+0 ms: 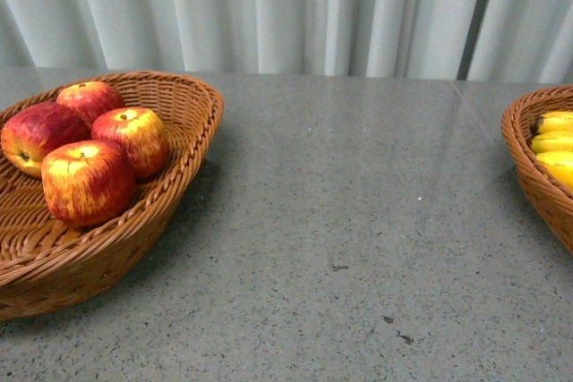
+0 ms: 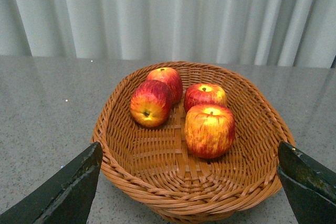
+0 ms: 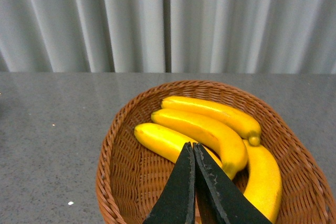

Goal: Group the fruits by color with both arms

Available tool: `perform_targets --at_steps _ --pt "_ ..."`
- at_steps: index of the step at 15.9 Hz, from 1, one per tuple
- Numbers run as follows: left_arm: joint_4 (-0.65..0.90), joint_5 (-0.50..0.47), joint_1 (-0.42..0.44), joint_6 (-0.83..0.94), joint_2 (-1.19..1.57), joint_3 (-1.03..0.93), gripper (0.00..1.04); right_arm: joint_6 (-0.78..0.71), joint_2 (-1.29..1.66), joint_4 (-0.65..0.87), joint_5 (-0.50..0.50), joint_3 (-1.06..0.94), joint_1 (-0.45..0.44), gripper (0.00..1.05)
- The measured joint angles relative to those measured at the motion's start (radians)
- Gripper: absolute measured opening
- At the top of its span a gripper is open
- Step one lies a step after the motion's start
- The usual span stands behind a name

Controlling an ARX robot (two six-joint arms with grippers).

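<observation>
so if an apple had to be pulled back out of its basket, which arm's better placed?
Left. Its open left gripper looks straight at the apples in their basket. The right gripper is shut, over the bananas.

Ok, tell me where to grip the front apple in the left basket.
Take the front apple across its round middle, coming from above: it sits upright, stem up, with clear space on both sides. The left gripper is open; the basket rim probably blocks a low approach.

I see a grey speckled table (image 1: 358,221) with a few dark specks toward five o'clock; one brown wicker basket (image 1: 192,118) sits at nine o'clock, another (image 1: 528,167) at three (cut by the frame); pale pleated curtains (image 1: 269,6) hang behind.
</observation>
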Motion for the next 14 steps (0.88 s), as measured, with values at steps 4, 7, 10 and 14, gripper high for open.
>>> perform_targets --at_steps 4,7,10,14 --pt "0.000 -0.001 0.000 0.000 0.000 0.000 0.98 0.000 -0.026 -0.005 0.066 -0.017 0.085 0.02" --pt "0.000 0.000 0.000 0.000 0.000 0.000 0.98 0.000 -0.064 -0.018 0.081 -0.039 0.092 0.02" --pt "0.000 0.000 0.000 0.000 0.000 0.000 0.98 0.000 -0.117 -0.040 0.081 -0.068 0.094 0.02" --pt "0.000 0.000 0.000 0.000 0.000 0.000 0.98 0.000 -0.312 -0.187 0.079 -0.107 0.094 0.02"
